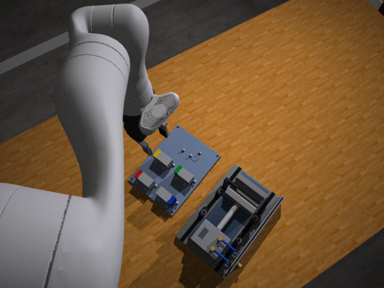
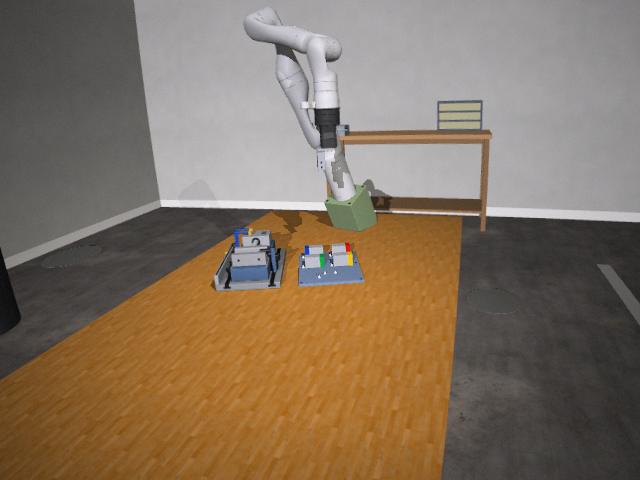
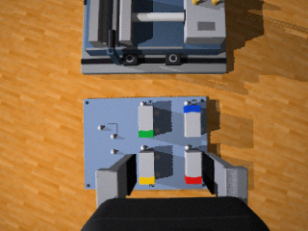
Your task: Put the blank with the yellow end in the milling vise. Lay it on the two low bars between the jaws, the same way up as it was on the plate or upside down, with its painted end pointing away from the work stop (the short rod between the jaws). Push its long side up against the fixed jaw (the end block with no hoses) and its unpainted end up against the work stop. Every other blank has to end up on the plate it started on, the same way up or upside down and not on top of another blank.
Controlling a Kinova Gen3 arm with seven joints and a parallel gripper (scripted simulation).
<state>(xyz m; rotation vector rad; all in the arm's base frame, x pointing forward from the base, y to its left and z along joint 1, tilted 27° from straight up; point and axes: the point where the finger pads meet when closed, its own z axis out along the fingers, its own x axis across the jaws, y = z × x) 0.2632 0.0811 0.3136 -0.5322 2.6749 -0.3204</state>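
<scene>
- The end effector (image 3: 171,179) hangs above the plate (image 3: 96,154), fingers fully spread and grasping nothing.
- The yellow-ended blank (image 3: 148,168) lies on the plate, in line between the fingers in the wrist view.
- Red-ended (image 3: 192,167), green-ended (image 3: 146,119) and blue-ended (image 3: 192,118) blanks lie on the same plate.
- The milling vise (image 3: 154,64) stands beside the plate.

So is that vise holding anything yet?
No, it's empty. Nothing lies between the jaws of the vise, and the yellow blank sits on the plate with the other three.
</scene>
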